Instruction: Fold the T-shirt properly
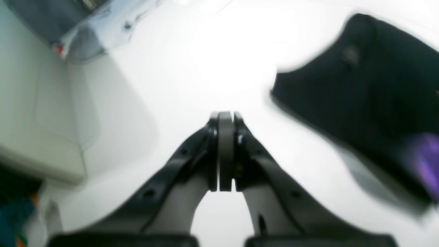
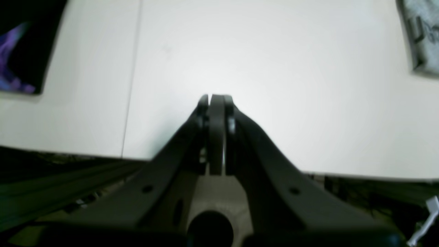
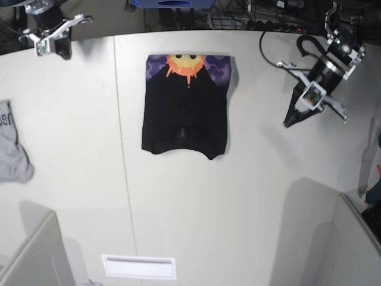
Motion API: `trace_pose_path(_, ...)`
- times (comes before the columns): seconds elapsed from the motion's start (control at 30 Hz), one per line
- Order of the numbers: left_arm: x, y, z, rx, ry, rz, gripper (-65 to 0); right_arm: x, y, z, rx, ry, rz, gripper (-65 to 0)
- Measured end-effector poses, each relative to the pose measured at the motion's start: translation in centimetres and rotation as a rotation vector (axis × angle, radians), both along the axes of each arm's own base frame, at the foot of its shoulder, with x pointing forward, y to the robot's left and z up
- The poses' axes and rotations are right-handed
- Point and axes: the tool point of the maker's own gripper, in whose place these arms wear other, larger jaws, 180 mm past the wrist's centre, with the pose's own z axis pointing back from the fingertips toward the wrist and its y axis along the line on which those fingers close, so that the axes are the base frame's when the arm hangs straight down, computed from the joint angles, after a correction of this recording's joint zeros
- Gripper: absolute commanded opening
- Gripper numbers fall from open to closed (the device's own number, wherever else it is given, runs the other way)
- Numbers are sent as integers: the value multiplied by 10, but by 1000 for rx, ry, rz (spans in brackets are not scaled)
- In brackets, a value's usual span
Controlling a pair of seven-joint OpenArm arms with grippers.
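Observation:
The black T-shirt [image 3: 184, 113] lies folded into a rectangle at the back middle of the white table [image 3: 196, 202], with the orange sun face on purple along its far edge. My left gripper [image 3: 290, 123] is shut and empty, hovering above the table to the shirt's right. In the left wrist view its fingers [image 1: 225, 115] are pressed together and the shirt [image 1: 370, 89] lies to the right, blurred. My right gripper [image 3: 53, 42] is at the far left corner, away from the shirt. In the right wrist view it [image 2: 216, 97] is shut and empty, and the shirt's corner [image 2: 24, 41] shows top left.
A small grey garment with dark lettering [image 3: 12, 149] lies at the table's left edge and shows in the right wrist view [image 2: 422, 34]. Grey bins stand at the front left [image 3: 36, 256] and front right [image 3: 351, 244]. Cables run along the back edge.

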Motion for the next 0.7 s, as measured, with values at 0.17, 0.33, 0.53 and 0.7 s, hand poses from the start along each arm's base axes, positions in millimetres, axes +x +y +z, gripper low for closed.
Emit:
trace_pose_path(0.17,-59,32,-21,36,126,55,-650,-60,-5,-17,-87,190,29,-650)
trace_pose_path(0.33,-137,53,-63,66,376,105,-650,-134,25,-51,-67,492,81,-650)
trace_pose_path(0.53,-245,77,-148,-6,695,318,-650,-214,80,-131,75,905,292,-650)
trace_pose_path(0.7,-318,79,-232,-148,811,490,-650,-236,132,-185,268,956,339,-650)
